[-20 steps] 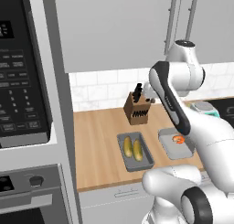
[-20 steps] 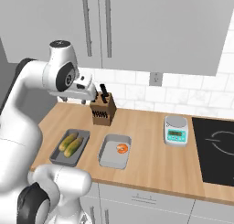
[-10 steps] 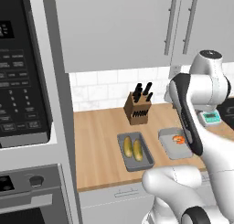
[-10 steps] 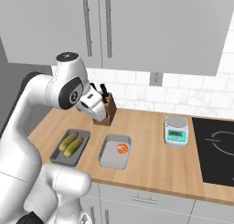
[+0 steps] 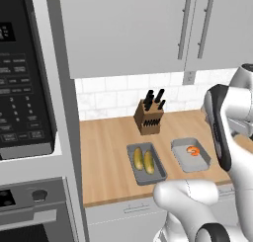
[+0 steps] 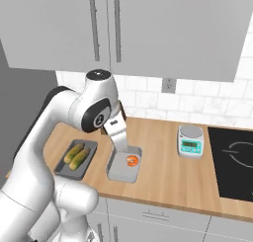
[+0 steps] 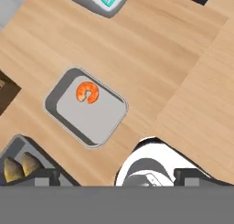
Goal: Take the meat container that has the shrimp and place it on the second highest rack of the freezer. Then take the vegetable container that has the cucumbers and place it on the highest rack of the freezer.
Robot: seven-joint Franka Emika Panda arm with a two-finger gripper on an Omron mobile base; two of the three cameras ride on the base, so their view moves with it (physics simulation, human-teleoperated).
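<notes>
Wooden counter [image 5: 108,152] holds both trays: shrimp container [image 7: 86,106] beside cucumber container [image 5: 146,163], neither lifted. We judge nothing done yet; both freezer placements remain. Gripper [image 7: 119,176] hovers above the shrimp tray, jaws spread wide, empty.

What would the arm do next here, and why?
Probably lower the open gripper toward the shrimp container, which lies untouched on the counter beside the cucumber container. The hand hangs above it with nothing held.
</notes>
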